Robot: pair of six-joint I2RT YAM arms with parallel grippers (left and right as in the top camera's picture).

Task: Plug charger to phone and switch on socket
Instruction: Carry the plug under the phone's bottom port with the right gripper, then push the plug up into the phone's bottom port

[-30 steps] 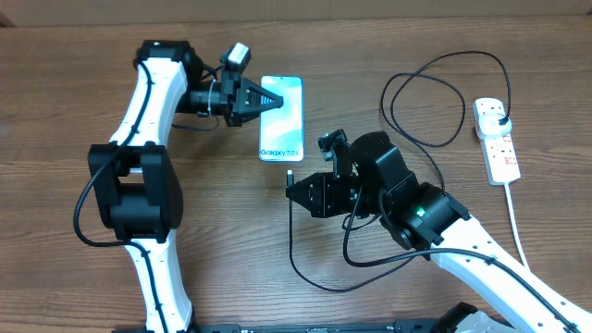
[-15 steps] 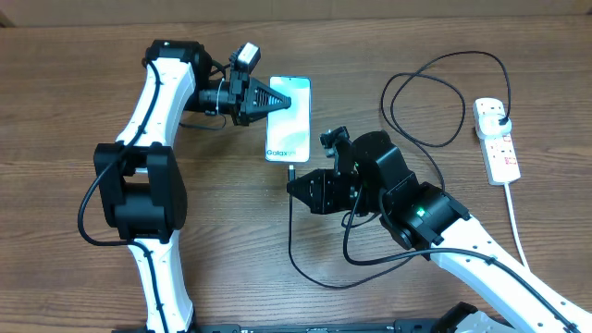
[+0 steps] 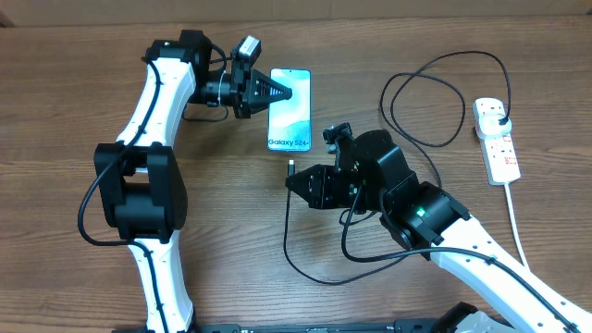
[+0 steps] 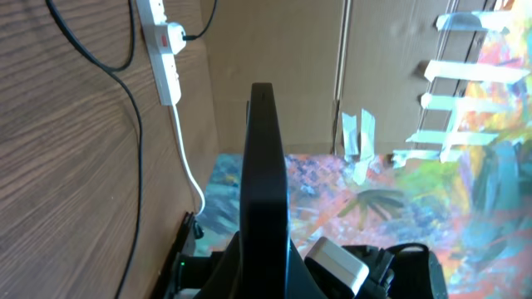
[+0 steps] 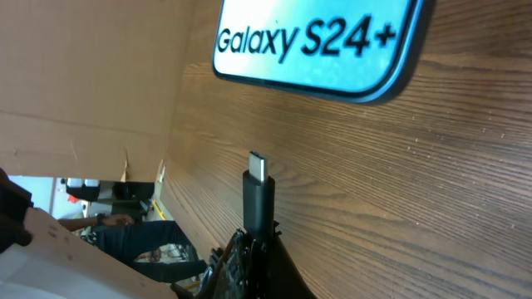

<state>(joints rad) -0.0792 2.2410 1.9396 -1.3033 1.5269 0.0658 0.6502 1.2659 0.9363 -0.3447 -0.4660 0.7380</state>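
The phone (image 3: 294, 116) is held screen up in the air above the back middle of the table, showing "Galaxy S24+". My left gripper (image 3: 281, 92) is shut on its left edge. In the left wrist view the phone (image 4: 264, 158) is a dark edge-on slab between the jaws. My right gripper (image 3: 296, 180) is shut on the charger's connector (image 3: 290, 169), just below the phone's bottom edge and apart from it. In the right wrist view the connector (image 5: 258, 187) points up toward the phone (image 5: 320, 41). The black cable (image 3: 435, 102) loops to a plug in the white socket (image 3: 497, 141) at the far right.
The charger cable (image 3: 305, 264) hangs in a loop under my right arm near the front. The socket's thick white cord (image 3: 516, 222) runs toward the front right edge. The socket (image 4: 162, 41) and its cord also show in the left wrist view.
My left gripper has carried the phone to the right and slightly back. The connector in my right gripper has shifted slightly and now sits just under the phone's bottom edge.
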